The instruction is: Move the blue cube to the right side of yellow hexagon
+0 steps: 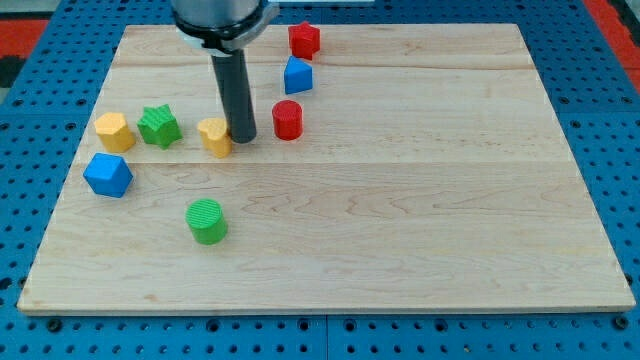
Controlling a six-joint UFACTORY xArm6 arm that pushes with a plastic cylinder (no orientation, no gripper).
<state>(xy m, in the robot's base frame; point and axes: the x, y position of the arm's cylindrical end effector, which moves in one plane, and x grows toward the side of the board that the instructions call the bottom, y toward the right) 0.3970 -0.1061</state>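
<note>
My tip (243, 137), the lower end of a straight dark rod, sits on the pale wooden board (400, 220), just at the right edge of a small yellow block (215, 136) whose shape is partly hidden by the rod. There is no claw on this rig, so nothing is spread, pressed or pinching; the rod only pushes.

Two blue blocks are in play. The chunky blue cube-like plastic block (108, 174) lies near the view's left edge, below the yellow hexagonal plastic block (115, 131). A second blue block (298, 75), more wedge-like, sits toward the view's top, just below a red faceted block (304, 40).

The main risk, as I judge it, is confusion: two yellows and two blues could lead to pushing the wrong piece. The space right of the yellow hexagon is taken by a green star-shaped block (159, 126), touching or nearly so (hard to tell), so a pushed cube may jam against it or knock the hexagon away. The tip may also shove the small yellow block it stands beside. A flat-sided block pushed off-centre tends to rotate and slip off the rod.

The blocks look like smooth matte plastic; the red cylinder (287, 119) and ribbed green cylinder (207, 221) could roll aside. The board shows fine grain and plank seams.
</note>
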